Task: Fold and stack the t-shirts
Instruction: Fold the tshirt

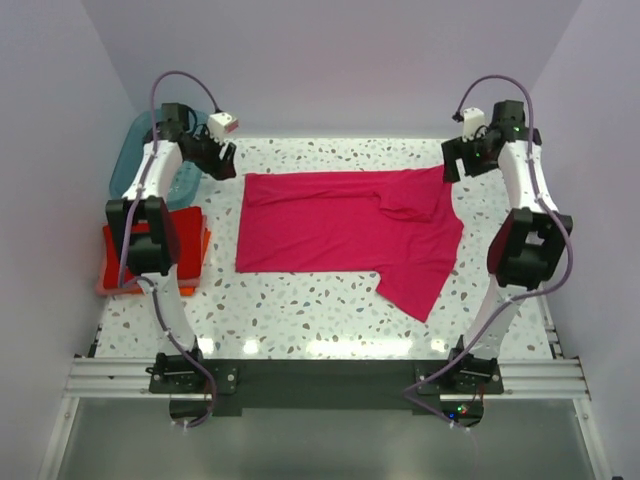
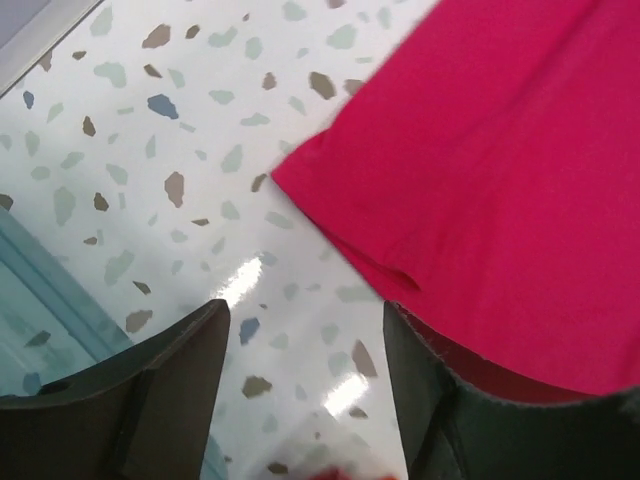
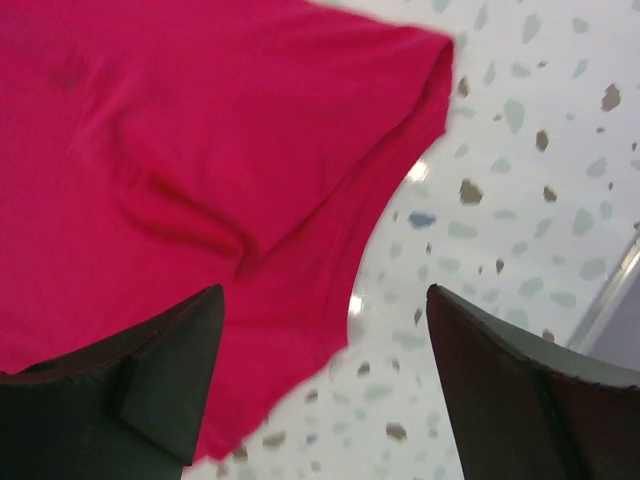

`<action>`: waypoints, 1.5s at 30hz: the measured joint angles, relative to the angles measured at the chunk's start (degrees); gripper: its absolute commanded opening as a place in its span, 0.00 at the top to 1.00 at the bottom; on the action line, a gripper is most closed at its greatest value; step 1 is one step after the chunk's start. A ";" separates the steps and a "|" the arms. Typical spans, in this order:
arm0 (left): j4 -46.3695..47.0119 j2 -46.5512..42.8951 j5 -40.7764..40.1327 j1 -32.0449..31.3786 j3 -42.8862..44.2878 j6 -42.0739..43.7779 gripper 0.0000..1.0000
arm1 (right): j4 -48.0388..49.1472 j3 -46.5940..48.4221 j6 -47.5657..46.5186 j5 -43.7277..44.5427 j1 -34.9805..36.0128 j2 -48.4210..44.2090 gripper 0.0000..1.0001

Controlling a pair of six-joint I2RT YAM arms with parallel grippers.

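Both arms stretched far. Left fingers (image 2: 170, 390) spread apart above the far-left corner of the flat magenta-pink cloth t-shirt (image 1: 340, 225), mid speckled white surface (image 1: 300, 310). Right fingers (image 3: 160, 380) spread apart over its far-right corner.

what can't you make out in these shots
- Folded shirts, top view: count and neatness unclear, the left arm covers most of the pile.
- Tub, top view: inside partly hidden by that arm; cut off in the left wrist view.
- Pink shirt: both wrist views crop it.
- Blur at the left wrist view's bottom edge: unidentifiable.
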 measured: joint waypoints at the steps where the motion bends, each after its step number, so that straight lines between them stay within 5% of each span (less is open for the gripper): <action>1: -1.38 -2.82 1.53 0.31 -1.60 1.38 0.29 | -2.29 -1.77 -2.84 -0.92 0.00 -3.08 0.13; 10: -12.28 -19.96 10.38 0.04 -24.55 12.07 0.26 | -16.28 -29.83 -24.17 -2.80 3.80 -24.50 0.43; 18: -12.96 -21.79 9.16 -1.57 -36.65 13.31 0.28 | -10.01 -54.12 -26.75 3.48 17.86 -35.32 0.49; 33: -9.40 -26.60 4.66 -4.35 -41.22 14.80 0.28 | 5.18 -64.92 -29.57 11.78 18.75 -34.71 0.55; 36: -7.96 -28.20 3.93 -5.44 -43.52 16.15 0.31 | 6.43 -66.29 -30.18 12.61 18.78 -33.53 0.66; 40: -7.04 -29.68 3.80 -5.84 -45.31 20.00 0.38 | 6.78 -66.47 -30.93 12.87 19.04 -33.57 1.00; 45: -6.45 -30.69 3.78 -5.92 -49.11 28.70 0.49 | 7.13 -66.51 -31.01 13.05 19.04 -33.73 1.00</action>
